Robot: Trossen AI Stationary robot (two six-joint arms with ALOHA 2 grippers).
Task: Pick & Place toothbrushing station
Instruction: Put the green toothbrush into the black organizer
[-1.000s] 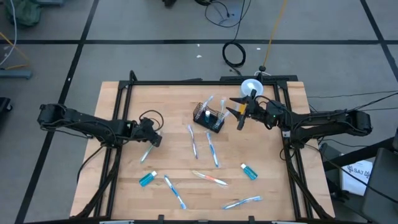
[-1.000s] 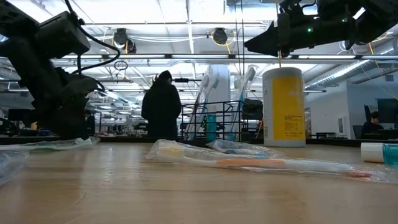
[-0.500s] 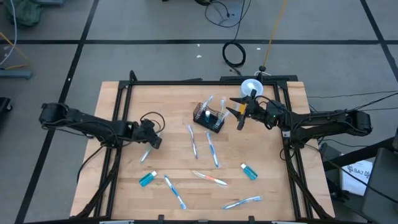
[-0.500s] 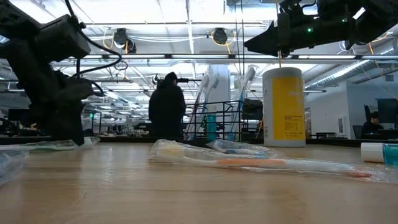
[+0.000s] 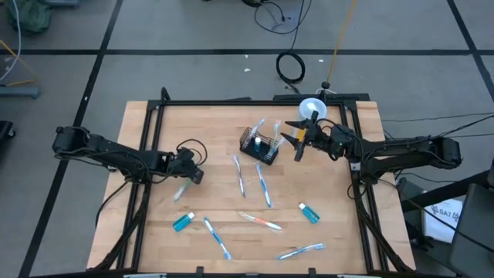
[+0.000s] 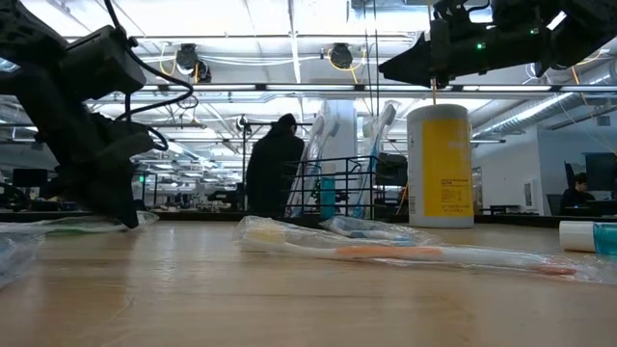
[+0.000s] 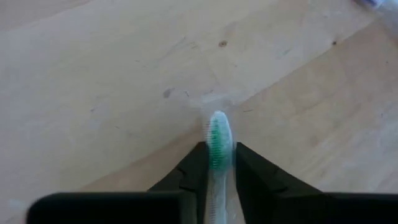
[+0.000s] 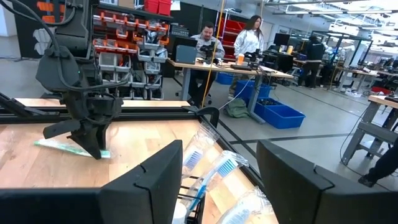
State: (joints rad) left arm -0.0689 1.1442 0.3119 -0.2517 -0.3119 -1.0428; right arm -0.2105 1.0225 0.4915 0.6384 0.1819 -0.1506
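The black wire-mesh basket [image 5: 258, 147] stands on the table's far middle with a few wrapped toothbrushes upright in it; it also shows in the low view [image 6: 337, 188]. My left gripper [image 5: 191, 176] is at the table's left, shut on a wrapped toothbrush with green bristles [image 7: 217, 134]. My right gripper [image 5: 292, 140] hangs open and empty above the table, just right of the basket. In the right wrist view its fingers [image 8: 155, 180] stand apart above the basket's toothbrushes [image 8: 211, 165]. My left gripper pinches the wrapped toothbrush just behind its head [image 7: 217, 158] between its two fingers [image 7: 193, 174]. The green bristles stick out past the fingertips. The fingers slant down from the table's left. The rest of the brush [image 5: 181, 193] trails toward the near edge, low on the table.
A yellow cup with a white lid [image 5: 312, 108] stands at the far right. Several loose wrapped toothbrushes [image 5: 264, 185] and two blue tubes [image 5: 183, 222] [image 5: 309, 212] lie across the middle and near part. A person [image 6: 275, 169] walks beyond the table.
My left gripper has closed on the toothbrush. The person beyond the table has walked toward the right.
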